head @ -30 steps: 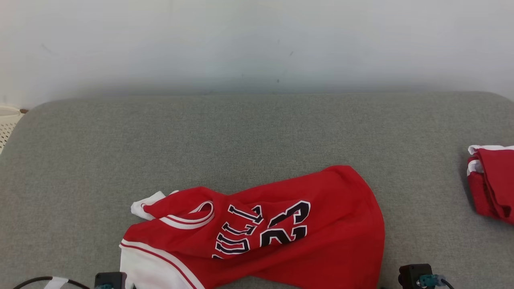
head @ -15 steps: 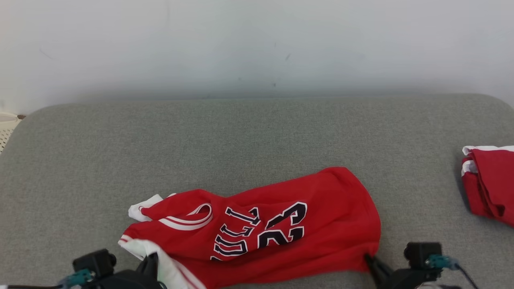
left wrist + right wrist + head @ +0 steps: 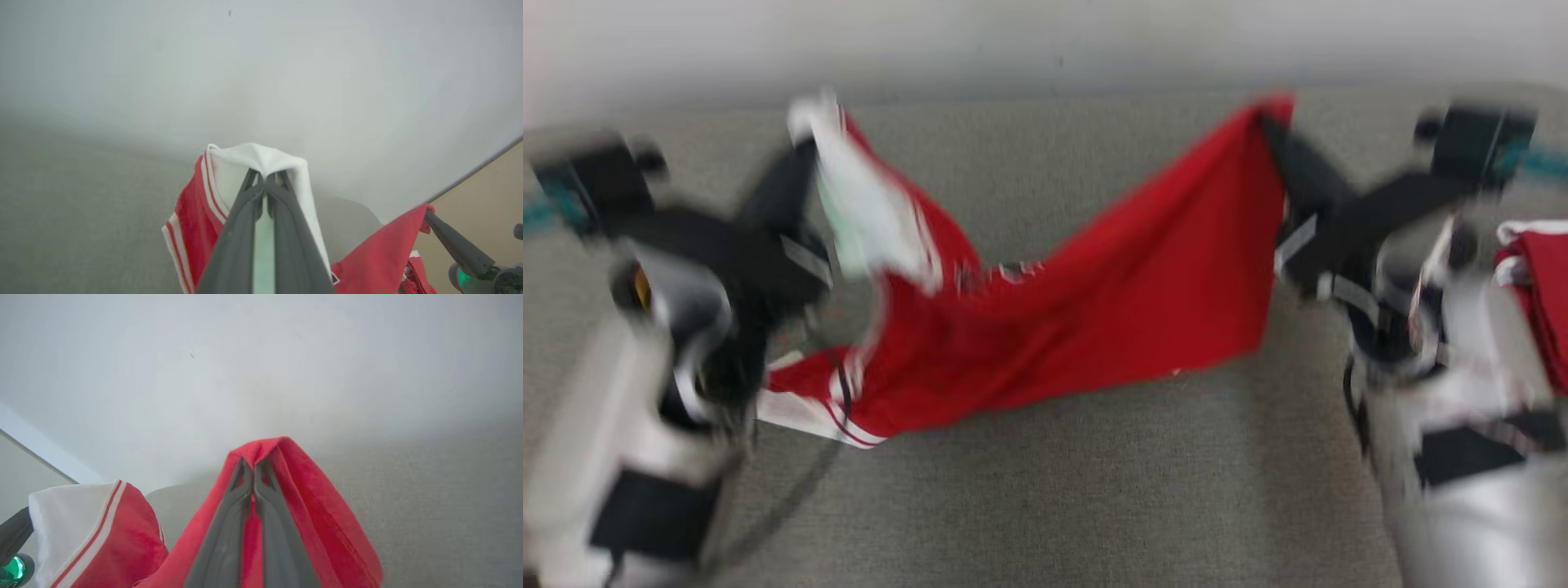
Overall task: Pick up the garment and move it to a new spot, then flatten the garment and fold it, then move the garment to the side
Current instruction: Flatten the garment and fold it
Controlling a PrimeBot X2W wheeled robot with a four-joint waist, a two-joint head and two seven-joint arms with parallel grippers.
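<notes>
My left gripper [image 3: 805,155] is clenched on the white-trimmed edge of the garment [image 3: 1111,327]. In my left wrist view that white cloth, with its thin red stripes, folds over my closed fingertips. My right gripper [image 3: 1270,131] is clenched too, on a plain red corner of the same garment, and the fabric wraps over its tips.

The garment hangs between my two grippers and sags below them in a long red swag. Its striped lower edge trails beneath my left gripper, down by the grey cushion [image 3: 1054,490]; I cannot tell whether it touches. Some lettering [image 3: 1001,273] shows just inward of my left gripper, below its tips, but it is too smeared to read.

Outward of my right gripper, beside that forearm, another red and white cloth [image 3: 1535,286] lies on the cushion. A pale wall [image 3: 1013,41] stands ahead of both grippers.
</notes>
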